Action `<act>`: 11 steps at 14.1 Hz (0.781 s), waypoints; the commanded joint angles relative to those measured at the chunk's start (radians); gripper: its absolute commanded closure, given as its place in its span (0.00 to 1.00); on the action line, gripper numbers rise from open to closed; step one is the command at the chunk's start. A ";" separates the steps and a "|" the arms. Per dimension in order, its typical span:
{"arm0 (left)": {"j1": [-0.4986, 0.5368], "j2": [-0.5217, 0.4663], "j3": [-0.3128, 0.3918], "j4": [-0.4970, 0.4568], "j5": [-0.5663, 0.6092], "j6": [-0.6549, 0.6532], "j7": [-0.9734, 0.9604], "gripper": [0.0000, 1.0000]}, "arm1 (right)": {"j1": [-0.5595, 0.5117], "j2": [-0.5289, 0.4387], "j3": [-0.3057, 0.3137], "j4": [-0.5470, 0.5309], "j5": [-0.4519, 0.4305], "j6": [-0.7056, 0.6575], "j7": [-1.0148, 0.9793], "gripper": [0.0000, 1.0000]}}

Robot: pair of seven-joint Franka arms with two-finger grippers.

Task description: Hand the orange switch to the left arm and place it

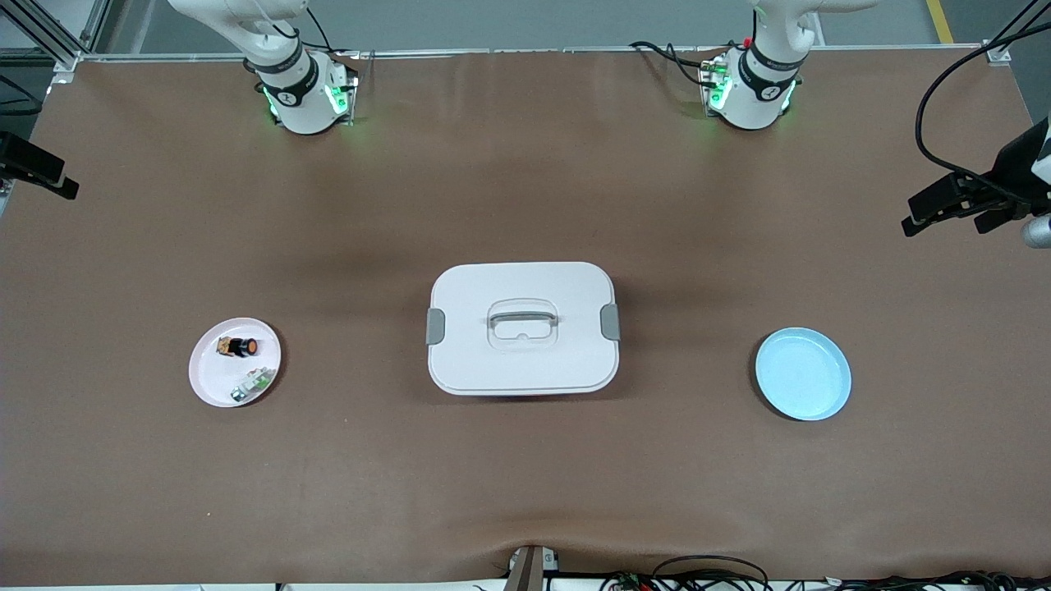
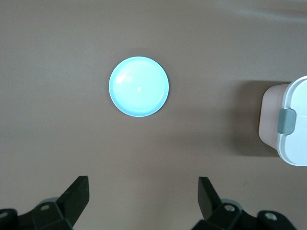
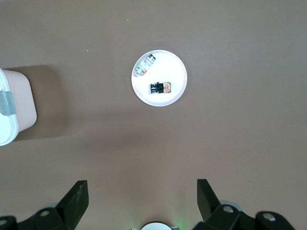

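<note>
The orange switch (image 1: 237, 347) lies on a pink plate (image 1: 207, 371) toward the right arm's end of the table; it also shows in the right wrist view (image 3: 160, 88). The white box (image 1: 522, 327) with a grey handle stands at the table's middle. Both grippers are at the side edges of the front view, held high. My right gripper (image 3: 142, 194) is open and empty, high over bare table near its base. My left gripper (image 2: 144, 191) is open and empty, high over bare table, with the blue plate (image 2: 139, 86) below it.
A small green-and-white part (image 1: 253, 384) lies on the pink plate beside the switch. An empty blue plate (image 1: 802, 373) sits toward the left arm's end. The box edge shows in both wrist views (image 2: 288, 122) (image 3: 12, 110). My black grippers show at the table's ends.
</note>
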 commanded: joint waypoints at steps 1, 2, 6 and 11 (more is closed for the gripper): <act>0.005 0.002 -0.004 0.011 0.020 -0.013 0.006 0.00 | 0.003 -0.026 0.002 -0.026 -0.013 0.017 -0.048 0.00; 0.004 0.002 -0.004 0.011 0.020 -0.013 0.007 0.00 | 0.000 -0.026 0.002 -0.026 -0.013 0.018 -0.079 0.00; -0.002 0.002 -0.004 0.011 0.020 -0.012 0.004 0.00 | 0.000 -0.026 0.002 -0.026 -0.013 0.018 -0.082 0.00; 0.007 0.002 -0.004 0.011 0.020 -0.013 0.009 0.00 | 0.001 -0.027 0.002 -0.026 -0.012 0.015 -0.080 0.00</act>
